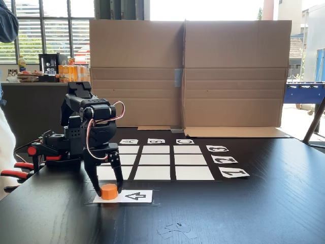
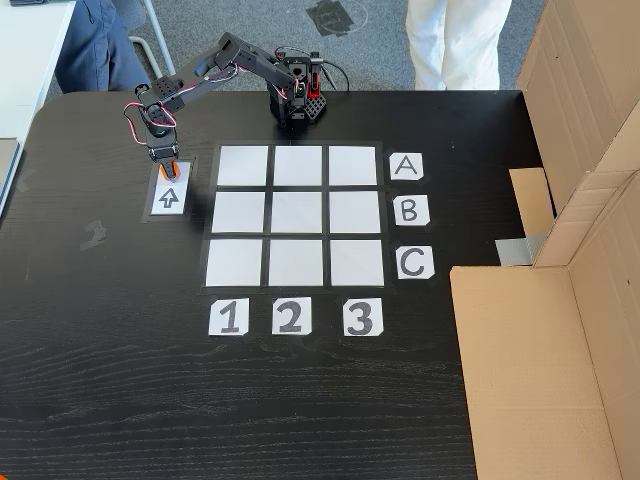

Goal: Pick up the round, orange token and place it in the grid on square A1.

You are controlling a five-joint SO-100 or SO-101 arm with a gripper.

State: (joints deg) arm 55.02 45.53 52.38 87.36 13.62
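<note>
Two fingers (image 1: pixel 98 175) astride orange token (image 1: pixel 108 191) on arrow card's (image 1: pixel 136 196) end.

token (image 1: pixel 108 191) orange | grid (image 2: pixel 296 218) white | table (image 2: pixel 300 400) black

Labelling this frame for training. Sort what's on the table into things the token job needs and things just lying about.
Job:
orange token on the arrow card
tool, fingers either side of the token
grid
square A1
A card and 1 card

Lying about:
arrow card
B, C, 2, 3 cards
cardboard boxes
</note>
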